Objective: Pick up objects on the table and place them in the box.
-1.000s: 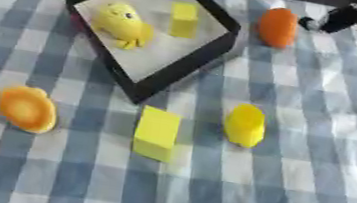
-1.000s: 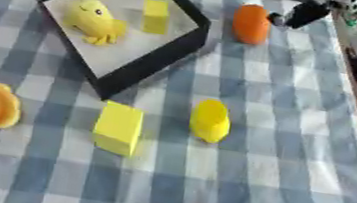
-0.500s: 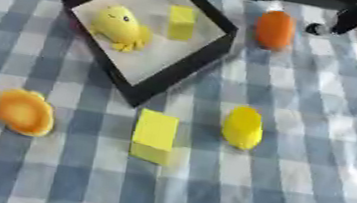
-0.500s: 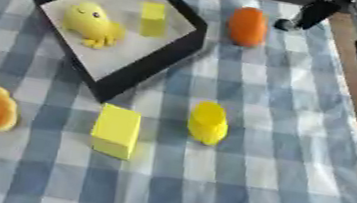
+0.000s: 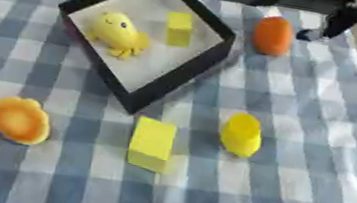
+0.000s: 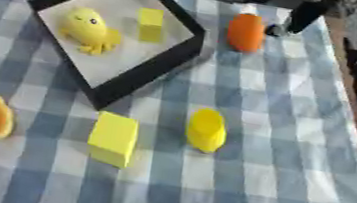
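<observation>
Lying loose on the checked cloth [image 5: 317,144] nearest the robot, an orange flower-like piece [image 5: 16,120], a yellow block [image 5: 153,143] and a yellow cylinder [image 5: 242,134] await pickup, well apart from one another. Beyond them the black-rimmed box [image 5: 129,97] already holds a yellow toy [image 5: 118,34] and a small yellow block [image 5: 179,28]. Farthest off, the right hand [image 6: 299,18] reaches in just beside the orange ball [image 6: 246,32], probably its next target, though whether its fingers are spread or closed cannot be told; the left hand is out of sight.

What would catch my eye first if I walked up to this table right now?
Probably the black-rimmed square box set cornerwise on the blue-and-white checked cloth, with a yellow octopus-like toy and a small yellow block inside. In front of it lie an orange flower-shaped piece, a bigger yellow block and a yellow cylinder. At the far right, the robot's dark right hand is beside an orange egg-shaped object.
</observation>
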